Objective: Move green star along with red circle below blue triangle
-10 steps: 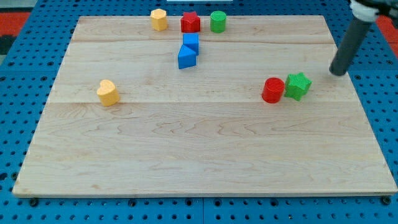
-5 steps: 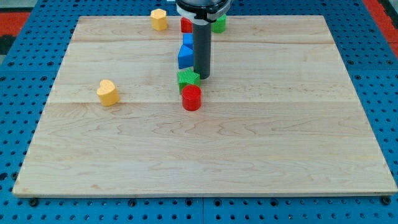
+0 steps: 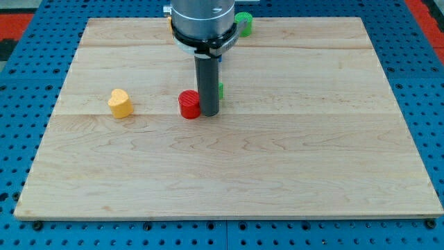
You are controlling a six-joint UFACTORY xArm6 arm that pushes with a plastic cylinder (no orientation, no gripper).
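No claw here, only my tip (image 3: 209, 113), planted on the counter (image 3: 291, 160), touching the red circle (image 3: 189, 105) at its right; green star (image 3: 220, 89) mostly hidden behind.

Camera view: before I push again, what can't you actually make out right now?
- Blue triangle: fully hidden behind the arm's body.
- Green star: only a sliver shows at the view's right of the rod; its shape can't be read.
- Contact: my tip sits just right of the red circle; touching or apart is unclear.
- Green cylinder and the yellow block at the view's top: partly covered by the arm.
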